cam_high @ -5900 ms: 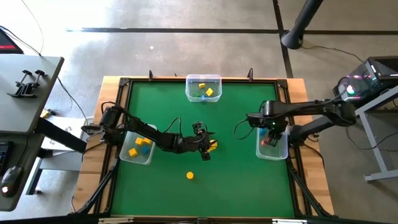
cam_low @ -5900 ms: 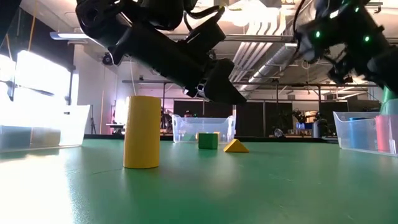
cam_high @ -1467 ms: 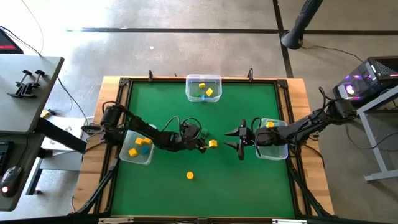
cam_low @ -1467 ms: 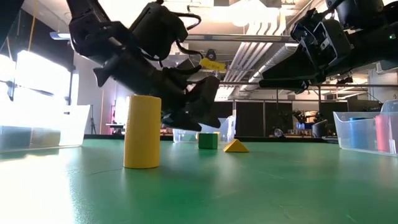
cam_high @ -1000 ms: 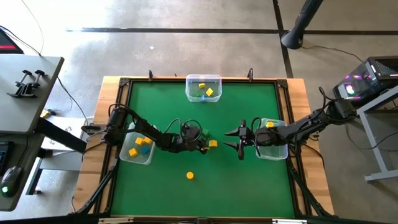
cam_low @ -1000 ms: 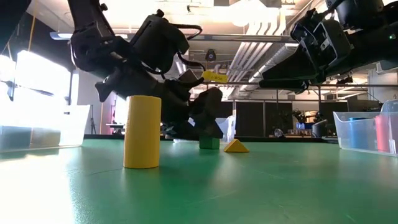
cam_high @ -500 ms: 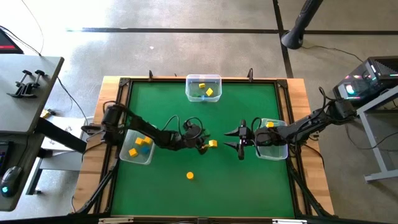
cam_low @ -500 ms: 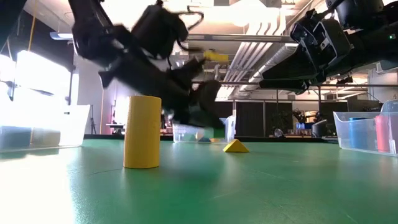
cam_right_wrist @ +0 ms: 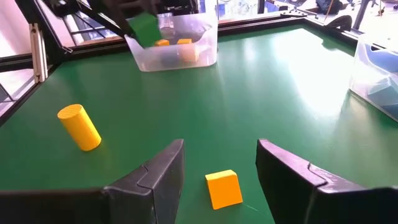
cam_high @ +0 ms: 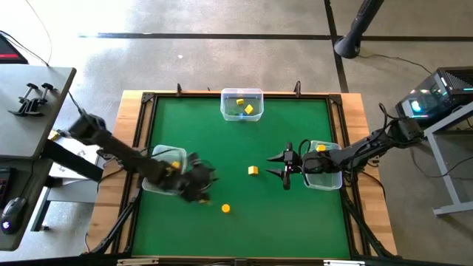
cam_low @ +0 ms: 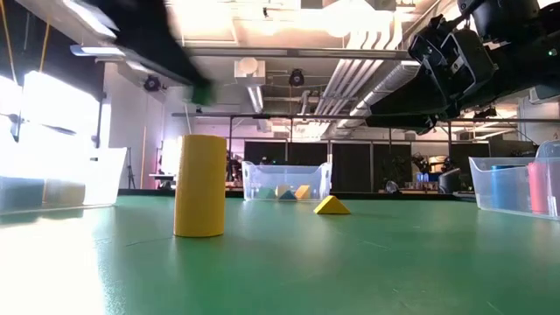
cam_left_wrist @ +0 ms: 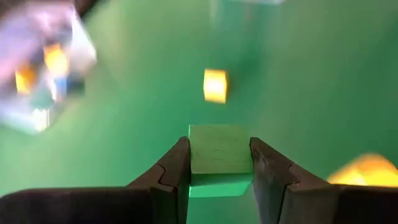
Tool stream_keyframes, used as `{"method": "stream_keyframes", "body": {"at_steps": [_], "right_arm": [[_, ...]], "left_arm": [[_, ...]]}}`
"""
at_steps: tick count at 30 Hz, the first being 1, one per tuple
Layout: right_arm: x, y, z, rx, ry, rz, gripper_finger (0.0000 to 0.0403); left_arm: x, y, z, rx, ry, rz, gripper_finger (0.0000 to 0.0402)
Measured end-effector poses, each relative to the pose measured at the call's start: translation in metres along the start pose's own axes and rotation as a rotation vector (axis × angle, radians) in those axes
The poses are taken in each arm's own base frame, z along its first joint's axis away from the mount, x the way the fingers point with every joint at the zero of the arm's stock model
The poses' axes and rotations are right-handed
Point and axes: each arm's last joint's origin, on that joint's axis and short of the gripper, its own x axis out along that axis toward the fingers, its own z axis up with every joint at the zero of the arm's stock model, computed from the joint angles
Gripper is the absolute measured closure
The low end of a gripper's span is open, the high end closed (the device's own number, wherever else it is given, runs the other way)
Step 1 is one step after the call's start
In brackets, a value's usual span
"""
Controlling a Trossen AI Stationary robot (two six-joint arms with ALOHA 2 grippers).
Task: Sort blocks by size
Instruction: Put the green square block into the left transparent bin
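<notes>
Green cube (cam_left_wrist: pixel 220 155) sits clamped between the left gripper's (cam_left_wrist: pixel 219 163) fingers, its flat faces square to them, lifted off the green counter (cam_high: pixel 244 222) beside the left bin (cam_high: pixel 164 181). A yellow cylinder (cam_high: pixel 225 208) stands upright on the counter, long axis vertical. A yellow wedge (cam_high: pixel 253 171) lies mid-counter, its ridge up in the low view. The right gripper (cam_high: pixel 286 167) hovers just beside that wedge, fingers spread wide and empty.

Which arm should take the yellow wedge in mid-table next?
Right. The right gripper is open and empty with the wedge just ahead of its fingers; the left gripper is busy, shut on a green block.
</notes>
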Motion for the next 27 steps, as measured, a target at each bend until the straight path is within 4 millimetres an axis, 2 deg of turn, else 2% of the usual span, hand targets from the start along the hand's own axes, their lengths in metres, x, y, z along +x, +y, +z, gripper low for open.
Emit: {"method": "stream_keyframes", "body": {"at_steps": [5,10,15,22,27], "right_arm": [[0.000,0.000,0.000,-0.001,-0.003,0.000,0.0213],[0.000,0.000,0.001,0.001,-0.006,0.001,0.0213],[0.000,0.000,0.002,0.004,-0.017,0.003,0.0213],[0.000,0.000,0.002,0.004,-0.017,0.003,0.0213],[0.000,0.000,0.002,0.004,-0.017,0.003,0.0213]], "left_arm": [[-0.056,0.009,-0.031,-0.208,0.137,0.061,0.0303],[-0.082,0.023,-0.058,-0.346,0.134,0.281,0.0299],[-0.082,0.032,-0.072,-0.452,0.183,0.494,0.0286],[-0.063,0.033,-0.099,-0.523,0.264,0.658,0.0282],[-0.055,0.040,-0.116,-0.597,0.240,0.765,0.0273]]}}
